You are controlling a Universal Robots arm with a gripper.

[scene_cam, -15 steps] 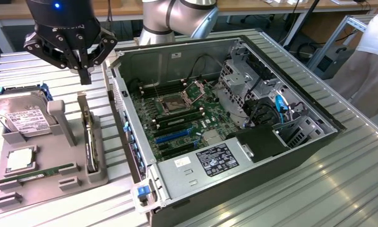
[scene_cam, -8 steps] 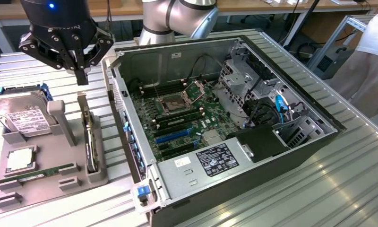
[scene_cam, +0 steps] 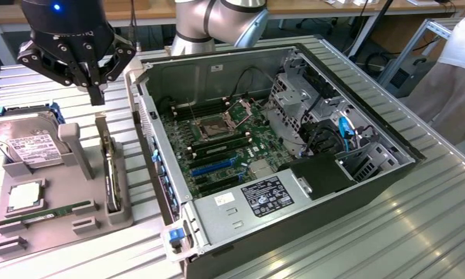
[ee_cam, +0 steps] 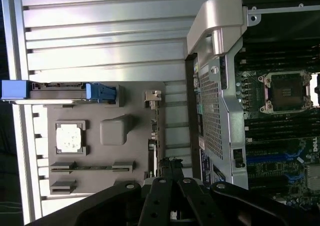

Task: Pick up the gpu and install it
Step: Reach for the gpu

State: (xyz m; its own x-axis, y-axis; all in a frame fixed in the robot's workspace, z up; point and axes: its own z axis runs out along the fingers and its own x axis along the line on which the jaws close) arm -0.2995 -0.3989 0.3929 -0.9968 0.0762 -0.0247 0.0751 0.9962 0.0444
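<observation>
The gpu (scene_cam: 108, 165) stands on its long edge in a slot of the grey holder (scene_cam: 62, 229), at the exterior view's left, beside the open computer case (scene_cam: 294, 200). In the wrist view the gpu (ee_cam: 153, 136) appears edge-on as a thin strip along the holder's (ee_cam: 100, 151) side. My gripper (scene_cam: 97, 96) hangs above the card's far end, apart from it, fingers together and holding nothing. In the wrist view the gripper (ee_cam: 170, 162) shows its tips touching over the card's line. Inside the case the motherboard (scene_cam: 217, 145) lies exposed with a blue card slot (scene_cam: 213, 167).
The holder also carries a silver hard drive (scene_cam: 31, 142) with blue rails, a processor (scene_cam: 25, 196) and a green memory stick (scene_cam: 54, 210). A person's white sleeve (scene_cam: 461, 52) is at the exterior view's right edge. The slatted metal table (scene_cam: 418, 232) surrounds the case.
</observation>
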